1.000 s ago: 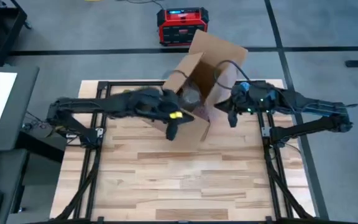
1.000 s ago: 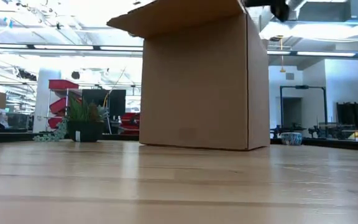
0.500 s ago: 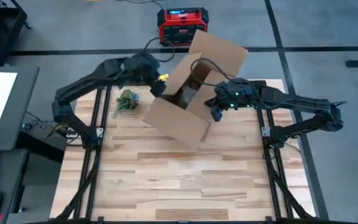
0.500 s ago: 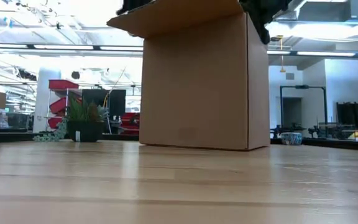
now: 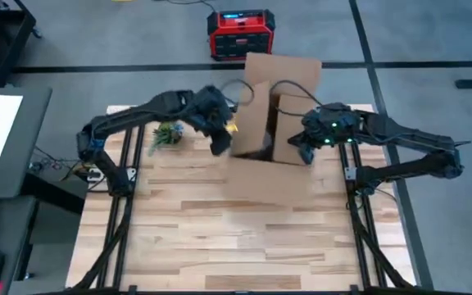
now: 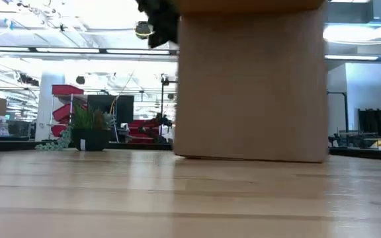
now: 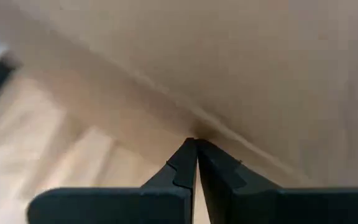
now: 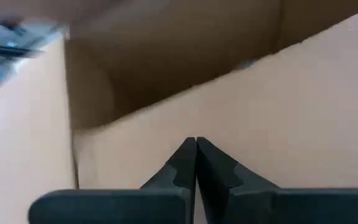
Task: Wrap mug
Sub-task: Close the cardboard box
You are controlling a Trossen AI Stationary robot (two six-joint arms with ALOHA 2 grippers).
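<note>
A brown cardboard box (image 5: 256, 98) (image 6: 250, 86) stands on the wooden table (image 5: 244, 221) at the far middle, its flaps open. My left gripper (image 5: 220, 146) (image 7: 196, 144) is shut at the box's left side, up near its top in the low view (image 6: 156, 23). My right gripper (image 5: 303, 156) (image 8: 196, 142) is shut at the box's right side, with the box's open inside (image 8: 166, 68) beyond it. The mug is out of view. My left gripper has its shut fingertips (image 7: 188, 155) up against a crease in the box's cardboard (image 7: 229, 134), coming from the table's left. Whether they press it, I cannot tell. My right gripper has its shut fingertips (image 8: 204, 155) at a cardboard flap (image 8: 278, 118) on the box's right side, coming from the right. I cannot tell if they touch.
A small potted plant (image 5: 166, 133) (image 6: 88, 129) stands at the far left of the table, just on the near side of my left arm. A red power unit (image 5: 240, 34) sits on the floor beyond the far edge. The near half of the table is bare wood.
The box has turned about from a slanted stand to square with the table's edges and has slid toward the right; its near flap is still spread out. My left gripper has swung from the box's far left corner toward the near edge. My right gripper has moved slightly right.
</note>
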